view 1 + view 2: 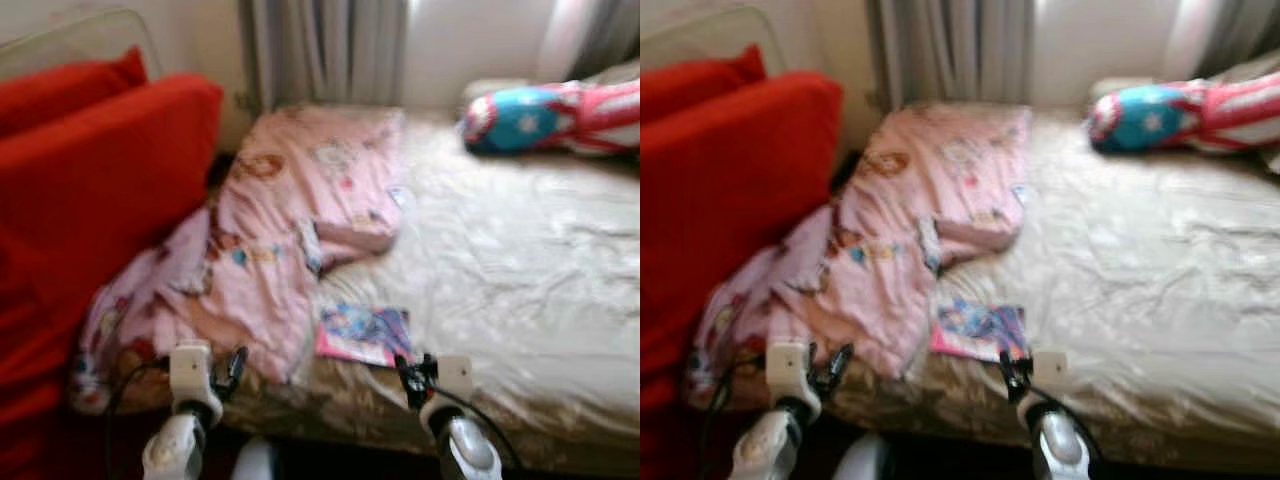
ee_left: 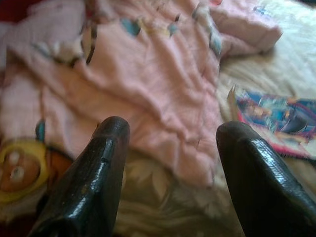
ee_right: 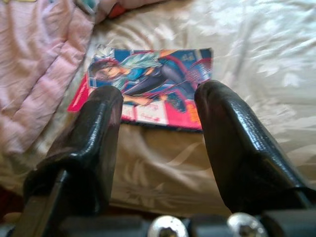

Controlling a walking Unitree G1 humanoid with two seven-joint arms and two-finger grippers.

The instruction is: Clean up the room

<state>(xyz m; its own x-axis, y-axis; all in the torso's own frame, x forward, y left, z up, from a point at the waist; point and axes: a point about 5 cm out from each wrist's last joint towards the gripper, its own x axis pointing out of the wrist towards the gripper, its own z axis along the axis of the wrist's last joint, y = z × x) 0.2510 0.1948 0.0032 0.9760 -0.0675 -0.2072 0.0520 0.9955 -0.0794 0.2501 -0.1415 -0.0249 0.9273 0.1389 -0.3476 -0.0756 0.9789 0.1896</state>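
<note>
Nearest the camera, both arms are raised at the bed's (image 1: 560, 300) front edge. The left gripper (image 2: 170, 148), fingers released and grasping nothing, points at the crumpled pink blanket (image 1: 290, 230), which spills off the bed's left side toward the red sofa (image 1: 90, 200). The right gripper (image 3: 158, 111), fingers likewise spread and empty, is aimed at the colourful book (image 3: 148, 89) lying flat just beside the blanket's hem, probably the first item to collect. Farther back, a blue-and-red cushion (image 1: 550, 115) rests near the curtains (image 1: 330, 50).
</note>
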